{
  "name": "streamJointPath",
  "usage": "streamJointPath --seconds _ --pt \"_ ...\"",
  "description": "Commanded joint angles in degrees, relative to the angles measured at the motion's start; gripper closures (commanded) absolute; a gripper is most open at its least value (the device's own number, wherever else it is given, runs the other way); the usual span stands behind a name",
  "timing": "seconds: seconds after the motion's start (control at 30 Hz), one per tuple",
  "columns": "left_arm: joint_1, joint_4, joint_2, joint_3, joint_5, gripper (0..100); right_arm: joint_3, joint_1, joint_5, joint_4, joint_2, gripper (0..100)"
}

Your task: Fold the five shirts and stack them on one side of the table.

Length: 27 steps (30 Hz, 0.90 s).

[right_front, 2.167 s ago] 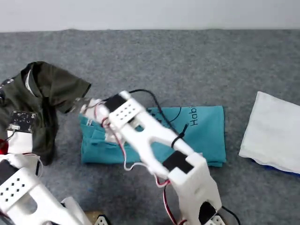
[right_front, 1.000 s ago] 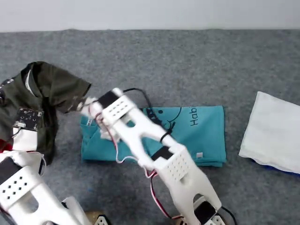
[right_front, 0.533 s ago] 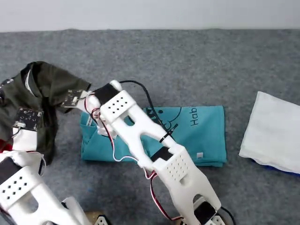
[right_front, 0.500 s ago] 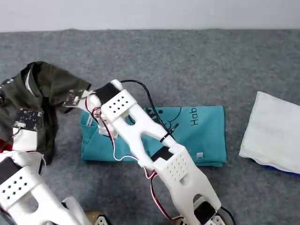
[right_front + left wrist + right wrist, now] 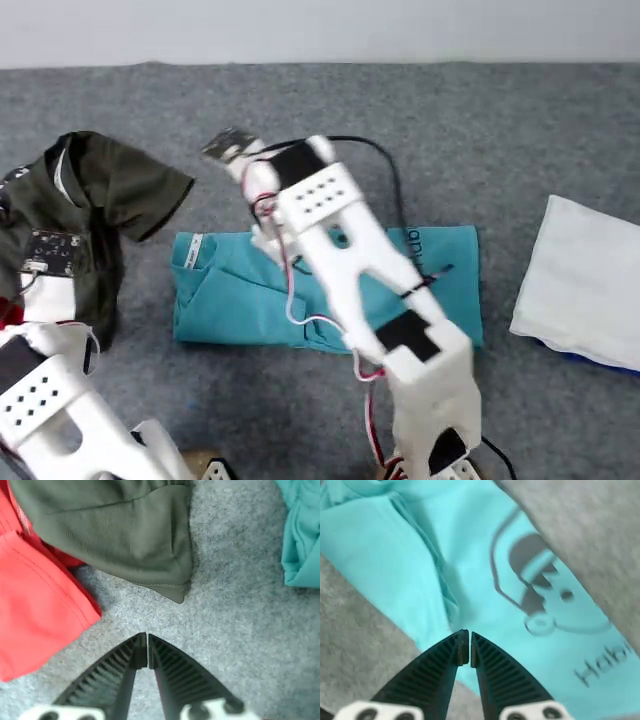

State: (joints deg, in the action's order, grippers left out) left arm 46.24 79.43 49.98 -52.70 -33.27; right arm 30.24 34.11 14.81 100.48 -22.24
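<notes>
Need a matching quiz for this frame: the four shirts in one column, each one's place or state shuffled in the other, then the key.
Things
1. teal shirt
2. dark green shirt
3. white shirt
4. red shirt

Places and states
A. folded, at the right side of the table
B. crumpled at the left side, lying partly over another shirt
C. folded flat in the middle, print facing up
D. partly covered by the crumpled shirt

Pairs: 1-C, 2-B, 3-A, 4-D
</notes>
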Motion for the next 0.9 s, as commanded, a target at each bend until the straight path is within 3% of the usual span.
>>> streamJointPath --seconds 0.0,0.17,0.43,0.67,0.87 --pt "-0.18 0.53 1.32 1.89 4.84 99 -6.07 -5.41 -0.79 2.42 10.95 98.8" --pt "-0.53 0.62 1.32 2.59 8.97 99 -15.21 -15.43 -2.20 2.07 19.38 96.9" --pt "-0.53 0.53 1.32 2.59 9.05 99 -29.01 -28.00 -7.56 -9.45 20.88 73.4" --pt "-0.53 0.18 1.32 2.68 8.70 99 -45.45 -31.69 -11.78 -29.14 20.79 72.5" --pt "-0.53 0.18 1.05 2.33 8.62 99 -55.12 -35.47 -11.78 -39.08 20.70 72.5"
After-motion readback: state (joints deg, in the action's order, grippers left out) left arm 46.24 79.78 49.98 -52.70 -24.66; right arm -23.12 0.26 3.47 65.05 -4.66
